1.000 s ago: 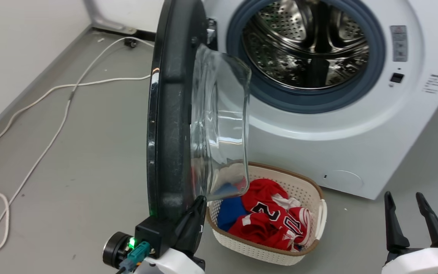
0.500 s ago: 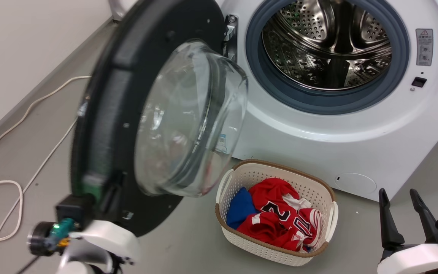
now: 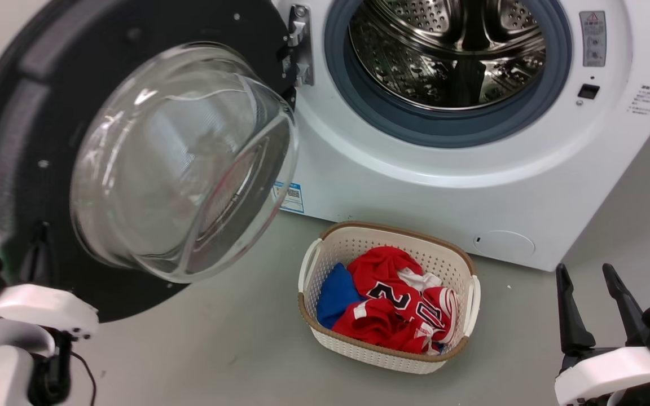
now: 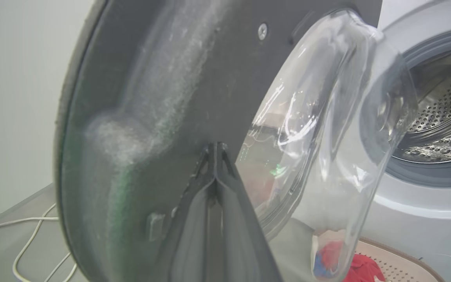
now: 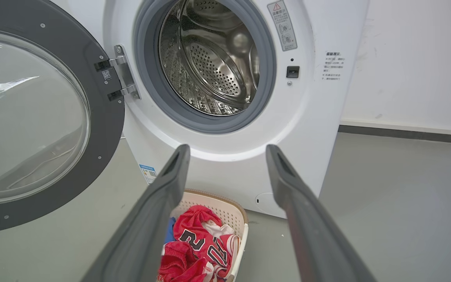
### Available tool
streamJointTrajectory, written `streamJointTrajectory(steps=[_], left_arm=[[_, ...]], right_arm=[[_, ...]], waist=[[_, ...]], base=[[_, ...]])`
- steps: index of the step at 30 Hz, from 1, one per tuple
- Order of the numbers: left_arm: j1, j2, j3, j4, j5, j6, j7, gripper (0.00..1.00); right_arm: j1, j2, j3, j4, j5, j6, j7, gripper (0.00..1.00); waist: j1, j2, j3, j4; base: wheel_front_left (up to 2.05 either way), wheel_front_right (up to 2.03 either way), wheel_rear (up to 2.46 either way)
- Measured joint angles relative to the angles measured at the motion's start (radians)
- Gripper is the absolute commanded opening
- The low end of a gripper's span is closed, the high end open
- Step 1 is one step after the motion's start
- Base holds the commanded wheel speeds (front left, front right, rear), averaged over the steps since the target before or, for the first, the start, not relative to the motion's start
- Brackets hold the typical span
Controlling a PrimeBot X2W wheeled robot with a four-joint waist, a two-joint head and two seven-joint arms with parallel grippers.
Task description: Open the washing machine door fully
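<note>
The washing machine door [image 3: 14, 113], a black ring around a bulging clear glass bowl [image 3: 178, 158], hangs swung far out to the left on its hinge [image 3: 301, 45]. Its inner face is turned toward me. My left gripper [image 3: 40, 237] is shut, and its joined tips [image 4: 215, 148] rest against the door's dark inner ring [image 4: 163, 78] beside the bowl. The door [image 5: 108, 117] also stands wide in the right wrist view, beside the steel drum [image 5: 213, 66]. My right gripper [image 3: 587, 276] is open at the lower right, away from the machine. Nothing is between my right gripper's [image 5: 228, 150] fingers.
The white machine [image 3: 415, 186] shows its grey gasket and drum opening [image 3: 449, 51]. A cream basket [image 3: 370, 349] with red and blue clothes [image 3: 398, 310] sits on the grey floor before it. A white cable [image 4: 33, 243] lies on the floor behind the door.
The door has swung from edge-on to wide open toward the left, with my shut left gripper moving left against it. The head view also shifted. The right arm stayed put.
</note>
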Motion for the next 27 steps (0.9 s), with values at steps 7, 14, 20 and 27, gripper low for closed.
streamJointTrajectory(steps=[7,14,20,27], left_arm=[[-0.076,0.04,0.063,0.118,-0.037,-0.017,-0.012,0.0],[-0.106,0.085,0.096,0.209,-0.038,-0.035,-0.021,0.0],[-0.121,0.08,0.095,0.227,-0.031,-0.045,-0.029,0.0],[-0.029,0.041,0.109,0.127,0.024,-0.016,-0.032,0.0]], right_arm=[[-0.002,0.0,0.002,-0.02,-0.012,0.0,0.015,1.0],[-0.006,0.0,-0.002,-0.028,-0.013,0.0,0.024,1.0],[-0.009,0.0,-0.007,-0.032,-0.017,0.0,0.03,1.0],[0.007,0.0,-0.006,-0.017,-0.004,0.0,0.02,1.0]], waist=[[0.0,0.0,0.028,-0.031],[0.0,0.0,0.034,-0.054],[0.0,0.0,0.029,-0.051],[0.0,0.0,-0.007,-0.049]], base=[[0.0,0.0,0.0],[0.0,0.0,0.0],[0.0,0.0,0.0],[0.0,0.0,0.0]])
